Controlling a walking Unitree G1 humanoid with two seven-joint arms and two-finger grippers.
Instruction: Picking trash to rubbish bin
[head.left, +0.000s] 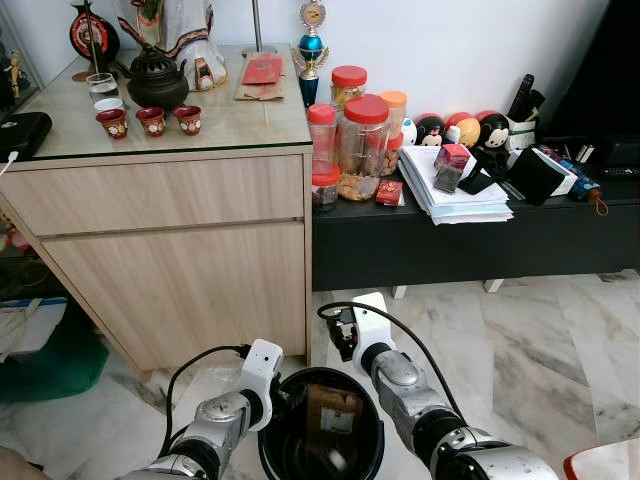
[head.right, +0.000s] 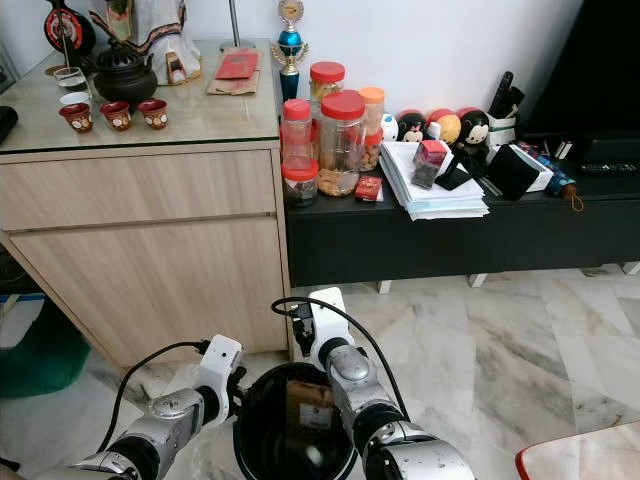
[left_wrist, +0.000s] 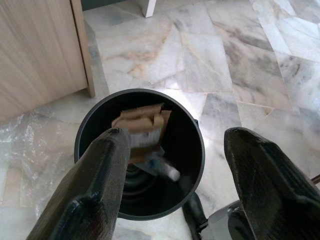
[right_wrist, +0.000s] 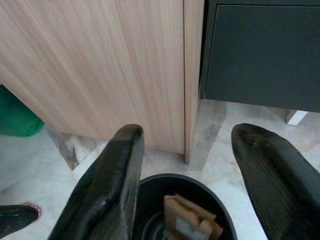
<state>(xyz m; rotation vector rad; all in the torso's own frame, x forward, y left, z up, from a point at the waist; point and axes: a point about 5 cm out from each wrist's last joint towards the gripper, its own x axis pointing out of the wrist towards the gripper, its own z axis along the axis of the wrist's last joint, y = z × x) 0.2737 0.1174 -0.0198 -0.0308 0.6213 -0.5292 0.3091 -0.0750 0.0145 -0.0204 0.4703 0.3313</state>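
Left tool (left_wrist: 170, 190): poised above the rubbish bin's left rim, fingers (left_wrist: 95, 190) spread wide, holding nothing.

Rubbish bin (head.left: 372, 420): black, round, standing on the marble floor (head.left: 540, 330) directly before the robot, between the two arms, just in front of the corner of the wooden cabinet (head.left: 180, 260).

Trash (head.left: 331, 412): a crumpled brown paper packet with a white label, lying inside the bin against its far wall; a small pale item lies deeper, too blurred to identify.

Right tool (right_wrist: 187, 185): above the bin's right rim, pointing toward the cabinet foot, fingers (right_wrist: 107, 185) wide apart, empty.

Counter (head.left: 200, 120): glass-topped cabinet top, carrying small red cups (head.left: 150, 120) and a dark incense burner (head.left: 158, 78).

Low black shelf (head.left: 480, 240): to the right of the cabinet, carrying red-lidded jars (head.left: 365, 145), a paper stack (head.left: 455, 190) and toy figures.

Step in hand, as judged: the drop appears complete, with the packet in the bin and both tools free.

Next move calls for: raising both arms clear of the rim without knocking the bin, then searching the floor and surfaces for further trash; a clear crumpled plastic wrapper lies on the floor left of the bin.
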